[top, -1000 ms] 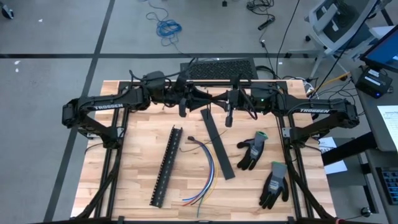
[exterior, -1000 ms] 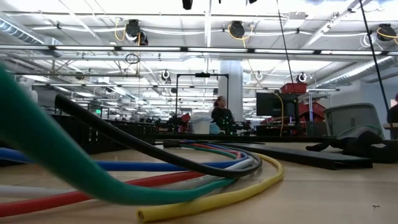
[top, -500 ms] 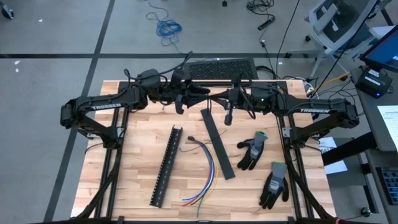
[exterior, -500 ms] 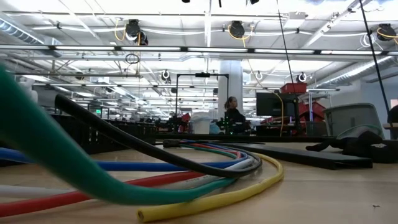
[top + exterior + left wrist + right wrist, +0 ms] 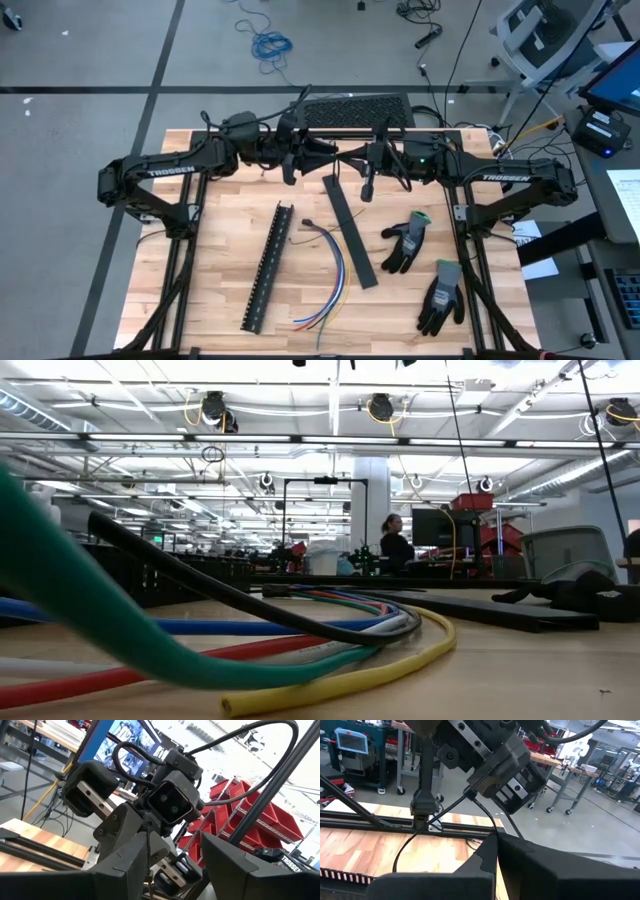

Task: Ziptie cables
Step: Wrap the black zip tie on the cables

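Far left, over the back of the table [image 5: 200,300]: left arm reaching in toward the centre, left gripper [image 5: 325,148] raised well above the wood. Fingers [image 5: 135,865] parted with a clear gap, nothing seen clamped between them.

Below it, on the wood: black slotted strip [image 5: 268,268] lying on a diagonal.

Just right of that strip: the cables [image 5: 330,268], loose on the table in a shallow curve, untouched and well apart from both grippers. One end gathered near the strip's upper part, the other fanned out into separate coloured tips toward the near edge. Seen close in the low view as blue, red, green and yellow strands [image 5: 330,645], the green arching up off the table.

Probably very light and limp; likely to sag, splay and slip if pinched at the fanned end. Better taken at the gathered end or mid-curve, where the wires run side by side, squeezing across the whole bundle so no single wire escapes.

Next right: flat black strip [image 5: 350,232], also diagonal.

Above it, facing the left one tip to tip: right gripper [image 5: 350,157], closed tight on a thin dark strand [image 5: 445,812] that runs across to the other gripper's nose; whether attached there, impossible to tell.

Farther right: two gloves [image 5: 405,243], idle.
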You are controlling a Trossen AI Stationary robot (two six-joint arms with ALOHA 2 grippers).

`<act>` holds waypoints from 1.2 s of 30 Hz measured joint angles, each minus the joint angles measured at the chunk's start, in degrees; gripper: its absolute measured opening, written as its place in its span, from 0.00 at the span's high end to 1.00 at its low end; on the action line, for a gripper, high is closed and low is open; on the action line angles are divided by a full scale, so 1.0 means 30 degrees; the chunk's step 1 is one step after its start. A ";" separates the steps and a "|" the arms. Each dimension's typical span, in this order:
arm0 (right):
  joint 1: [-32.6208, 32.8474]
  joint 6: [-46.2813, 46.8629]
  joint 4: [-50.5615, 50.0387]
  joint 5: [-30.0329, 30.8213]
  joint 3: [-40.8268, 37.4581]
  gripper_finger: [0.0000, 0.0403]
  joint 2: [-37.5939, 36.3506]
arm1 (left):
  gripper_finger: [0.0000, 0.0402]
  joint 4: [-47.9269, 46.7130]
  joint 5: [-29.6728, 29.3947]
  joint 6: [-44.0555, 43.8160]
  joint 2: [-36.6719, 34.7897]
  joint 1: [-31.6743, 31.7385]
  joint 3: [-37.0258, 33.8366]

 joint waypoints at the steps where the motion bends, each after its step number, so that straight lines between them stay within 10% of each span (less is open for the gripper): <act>1: 0.0000 0.0007 -0.0007 0.0000 0.0004 1.00 0.0000 | 0.58 0.0009 0.0000 0.0005 0.0000 0.0000 0.0000; 11: 0.0007 0.0007 0.0015 -0.0015 0.0004 1.00 0.0000 | 0.98 -0.0028 0.0549 0.0022 0.0000 0.0073 0.0000; 36: 0.0037 0.1077 -0.2200 -0.1114 0.0040 1.00 -0.0007 | 1.00 -0.0298 -0.1068 0.0066 -0.0648 0.1372 -0.0015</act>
